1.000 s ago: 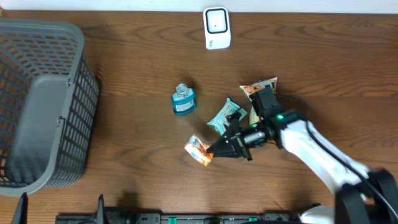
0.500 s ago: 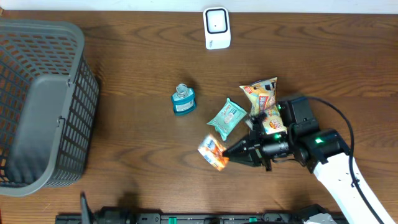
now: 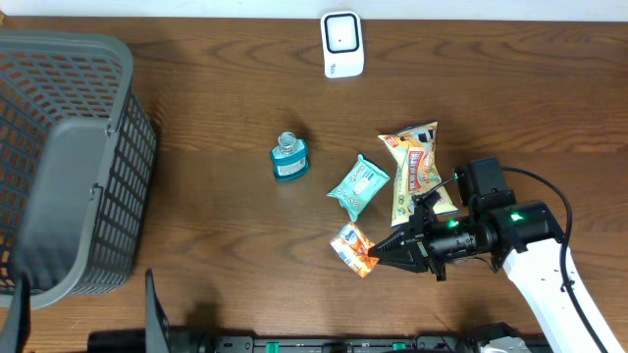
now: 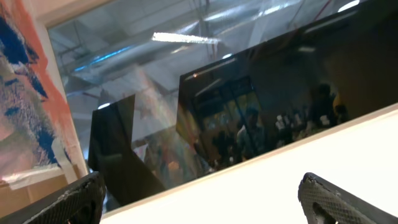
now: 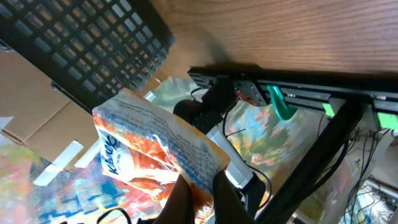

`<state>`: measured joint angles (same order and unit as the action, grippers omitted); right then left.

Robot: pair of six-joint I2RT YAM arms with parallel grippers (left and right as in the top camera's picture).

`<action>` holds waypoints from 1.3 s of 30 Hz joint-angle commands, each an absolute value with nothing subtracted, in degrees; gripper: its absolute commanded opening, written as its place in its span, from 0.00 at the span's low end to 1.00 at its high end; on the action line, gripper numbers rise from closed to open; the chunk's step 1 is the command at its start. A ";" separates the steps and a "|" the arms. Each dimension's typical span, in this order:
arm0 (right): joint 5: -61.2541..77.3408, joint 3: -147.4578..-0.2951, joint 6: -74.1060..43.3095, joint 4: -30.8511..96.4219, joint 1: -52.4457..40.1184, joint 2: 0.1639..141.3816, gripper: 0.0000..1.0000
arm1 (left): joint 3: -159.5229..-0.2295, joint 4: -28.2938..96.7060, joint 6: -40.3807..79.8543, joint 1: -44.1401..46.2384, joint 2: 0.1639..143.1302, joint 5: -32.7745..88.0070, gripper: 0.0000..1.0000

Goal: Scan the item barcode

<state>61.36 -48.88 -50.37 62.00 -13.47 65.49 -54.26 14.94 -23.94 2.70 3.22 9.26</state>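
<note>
At the far left of the table sits a grey mesh basket (image 3: 59,167). Your left gripper (image 4: 202,199) points up toward a window and ceiling; its jaws are spread wide and hold nothing.

Toward the middle stands a small blue bottle (image 3: 288,158). At the back edge is the white scanner (image 3: 342,44). Right of the bottle lies a teal packet (image 3: 359,185).

Below the teal packet and toward the front edge is the item you are working with, an orange tissue pack (image 3: 353,249). Your right gripper (image 3: 378,257) has its jaws pinched narrow on one end of it. In the right wrist view the pack (image 5: 155,155) stands above the fingertips (image 5: 186,196), printed face toward the camera. No barcode is visible.

A yellow snack bag (image 3: 417,167) lies just behind the right arm.

The pick looks done and the pack is held over the front of the table. Next you will likely need to move the pack back and left, then turn the wrist until the barcode side faces the scanner window.
</note>
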 commanded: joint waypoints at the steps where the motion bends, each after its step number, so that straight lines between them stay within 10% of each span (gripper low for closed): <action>1: 60.29 -49.01 -48.84 62.24 -12.73 65.28 0.01 | -51.77 14.48 -22.37 2.83 0.80 11.57 0.99; 39: 46.24 -49.01 -48.80 64.82 -12.73 65.25 0.02 | -16.08 -3.57 -11.29 2.87 0.21 11.57 0.99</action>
